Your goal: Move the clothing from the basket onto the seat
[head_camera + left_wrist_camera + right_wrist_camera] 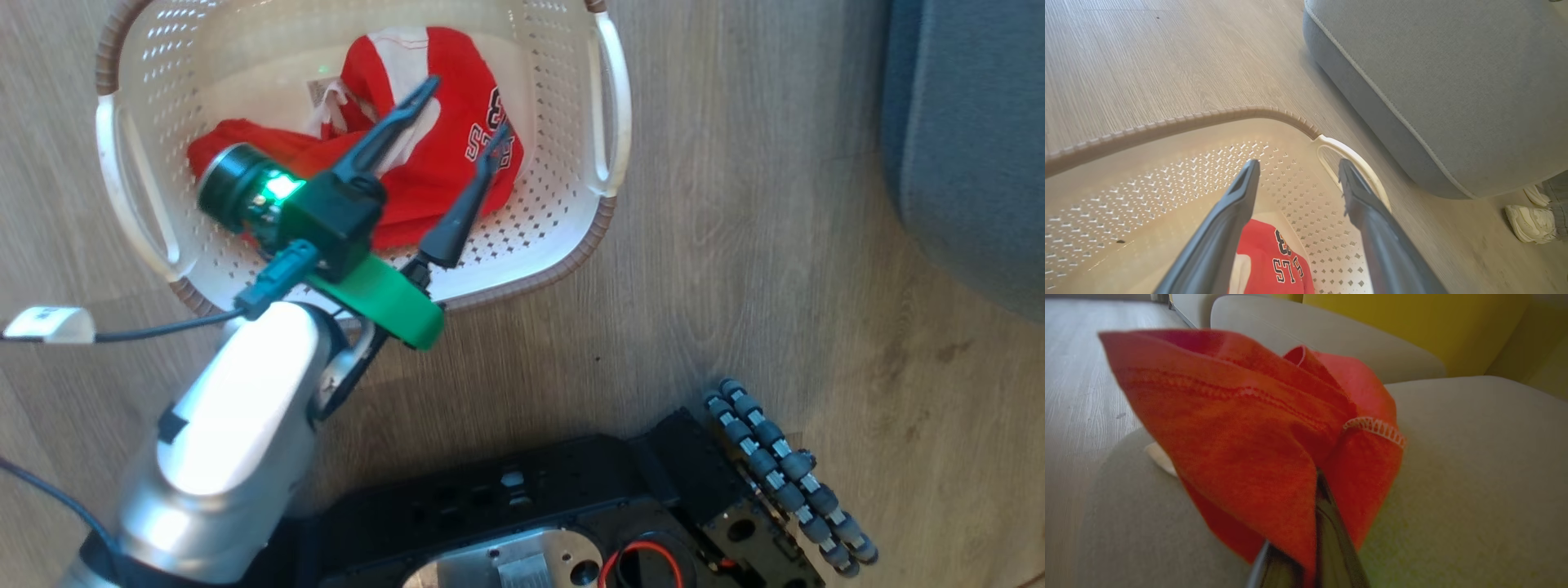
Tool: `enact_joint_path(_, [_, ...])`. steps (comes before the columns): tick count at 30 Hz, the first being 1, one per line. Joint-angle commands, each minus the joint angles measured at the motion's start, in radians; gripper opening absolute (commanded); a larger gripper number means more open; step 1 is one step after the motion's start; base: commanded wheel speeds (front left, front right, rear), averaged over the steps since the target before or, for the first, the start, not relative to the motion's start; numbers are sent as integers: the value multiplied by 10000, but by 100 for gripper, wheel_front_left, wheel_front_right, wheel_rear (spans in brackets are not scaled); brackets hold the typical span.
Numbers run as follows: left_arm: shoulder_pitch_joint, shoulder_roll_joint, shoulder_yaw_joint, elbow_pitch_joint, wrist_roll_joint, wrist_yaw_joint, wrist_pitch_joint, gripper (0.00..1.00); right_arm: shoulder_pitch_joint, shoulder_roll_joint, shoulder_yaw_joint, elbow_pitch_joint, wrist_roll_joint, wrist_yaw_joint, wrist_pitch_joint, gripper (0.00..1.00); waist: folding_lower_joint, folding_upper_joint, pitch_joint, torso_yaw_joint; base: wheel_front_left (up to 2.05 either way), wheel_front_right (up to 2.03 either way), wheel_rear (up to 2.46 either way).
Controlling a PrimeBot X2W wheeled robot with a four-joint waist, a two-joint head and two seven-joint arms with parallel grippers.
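The left gripper (469, 106) hangs over the laundry basket (608, 106) with its two fingers spread wide and holds nothing. The red jersey (424, 175) with white stripes lies inside this basket. The right gripper (1321, 498) is closed on a red cloth (1241, 428), over the grey seat cushion (1474, 477).

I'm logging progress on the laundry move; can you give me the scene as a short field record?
basket: on wood floor, beside the seat
in basket: red printed garment
left gripper: open, over the basket
right gripper: shut on red cloth, above a pale cushion
bystander: pale shoes beyond the seat
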Motion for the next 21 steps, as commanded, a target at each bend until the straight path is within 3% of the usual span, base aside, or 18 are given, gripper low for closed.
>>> enact_joint_path(1, [356, 193, 255, -401, -30, 84, 10, 100, -19, -303, -158, -304, -56, -4, -142, 10, -3, 1, -103, -76, 0, 0, 0])
enact_joint_path(2, [398, 241, 309, -442, -49, 136, 13, 100, 69, -209, -178, -107, -125, -4, -246, 11, -3, 1, -196, -117, 0, 0, 0])
enact_joint_path(4, [540, 357, 476, -508, -148, 260, -7, 100, 348, -60, -128, 296, -359, -4, -469, 31, -3, 1, -625, -234, 0, 0, 0])
enact_joint_path(5, [593, 387, 527, -496, -193, 282, -26, 100, 477, -30, -23, 374, -461, -4, -511, 45, -3, 1, -842, -278, 0, 0, 0])
enact_joint_path(6, [635, 400, 564, -489, -231, 301, -46, 100, 603, -26, 94, 427, -537, -4, -539, 96, -3, 1, -1041, -307, 0, 0, 0])
enact_joint_path(12, [939, 190, 671, -149, -584, 289, -224, 100, 1795, -74, 826, 359, -620, -4, -588, 100, -3, 1, -2693, -388, 0, 0, 0])
enact_joint_path(21, [1836, -344, 1017, 666, -1166, 283, -396, 100, 4600, 392, 2754, -874, -240, -4, -592, 100, -3, 1, -5128, -323, 0, 0, 0])
